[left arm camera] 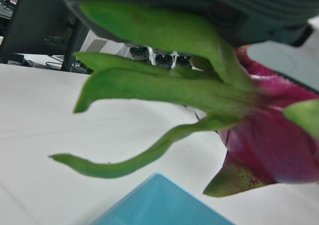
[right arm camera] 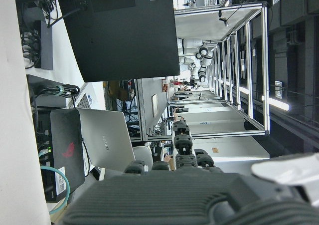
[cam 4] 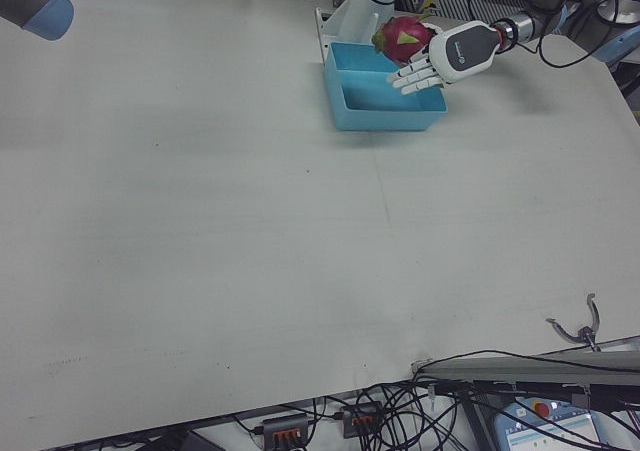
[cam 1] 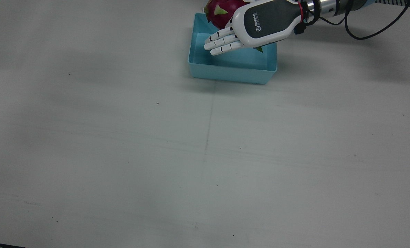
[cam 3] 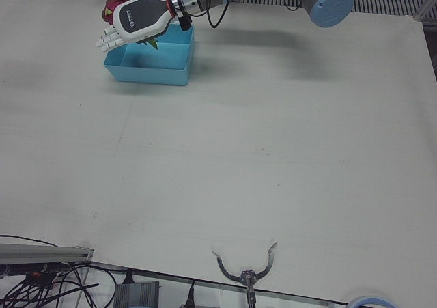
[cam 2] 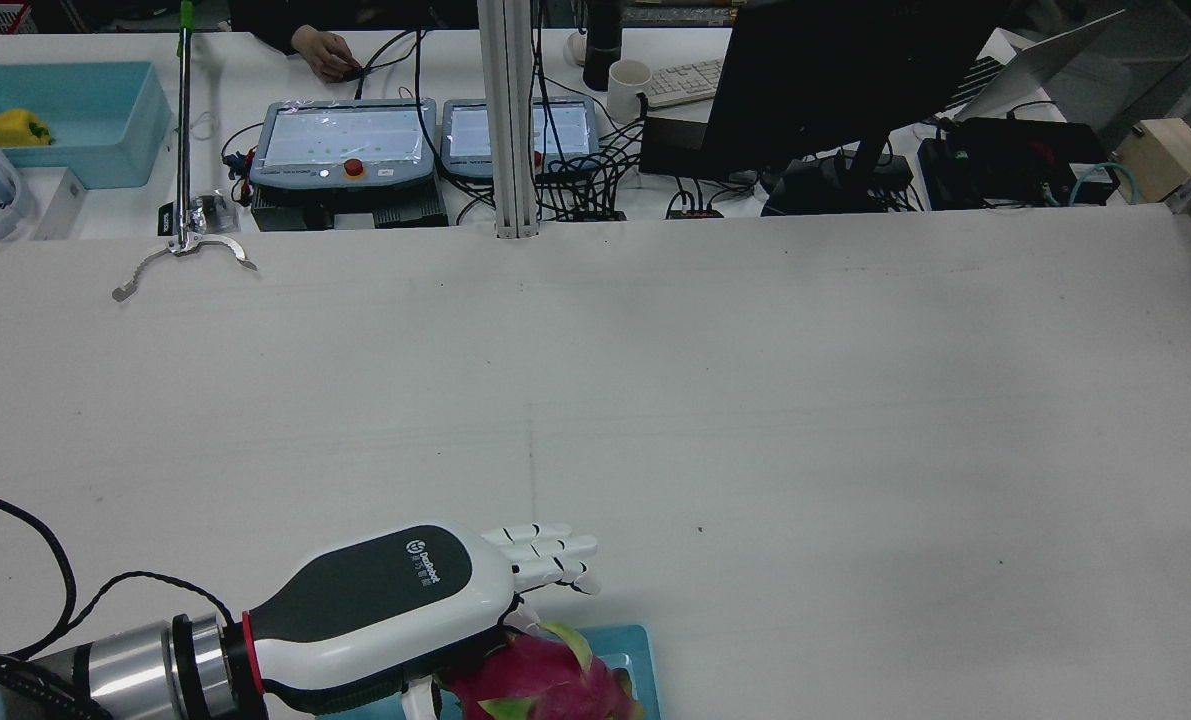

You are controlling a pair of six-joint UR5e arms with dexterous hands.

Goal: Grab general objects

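Observation:
A magenta dragon fruit (cam 1: 220,12) with green scales sits at the near right corner of a light blue bin (cam 1: 232,74). My left hand (cam 1: 256,24) hovers flat over the bin, its fingers (cam 1: 222,41) slightly bent and close together, palm down on top of the fruit. The rear view shows the fruit (cam 2: 540,685) just under the hand (cam 2: 385,600). In the left hand view the fruit (left arm camera: 269,135) and its green leaves fill the frame against the palm, above the bin's rim (left arm camera: 159,205). My right hand (right arm camera: 189,200) shows only in its own view, as a dark palm edge.
A metal grabber claw (cam 2: 185,250) lies at the table's far edge on my left. Teach pendants (cam 2: 345,140), a monitor (cam 2: 835,80) and cables stand beyond that edge. My right arm's elbow (cam 4: 35,6) hangs over the near edge of the table.

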